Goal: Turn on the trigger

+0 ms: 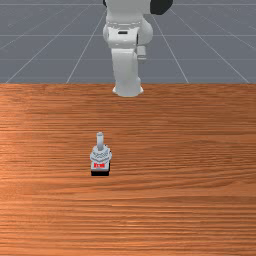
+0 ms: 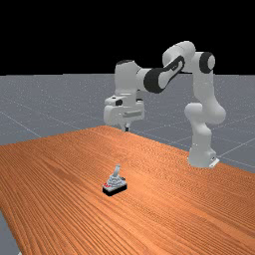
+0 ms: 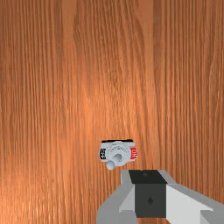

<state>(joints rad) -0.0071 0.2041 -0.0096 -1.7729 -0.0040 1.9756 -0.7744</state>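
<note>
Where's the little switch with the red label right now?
The toggle switch sits on the wooden table, a little toward the front view's left; in the far view it stands below the raised gripper, apart from it.

Up at the front view's top edge, the arm [image 1: 125, 30] is cut off, its dark joint [image 1: 161, 6] clipped too! On the trigger [image 1: 101, 156], the red label [image 1: 99, 165] is too small to be read, and in the far view, too. There, the end effector [image 2: 127, 129] is too small to be made out in detail. A pale sliver [image 2: 20, 253] is clipped at the bottom, too little to be identified. Now the wrist view: the end effector [image 3: 148, 177] is cropped by the bottom edge, the black base [image 3: 117, 141] mostly covered by the grey body [image 3: 119, 149].
</note>
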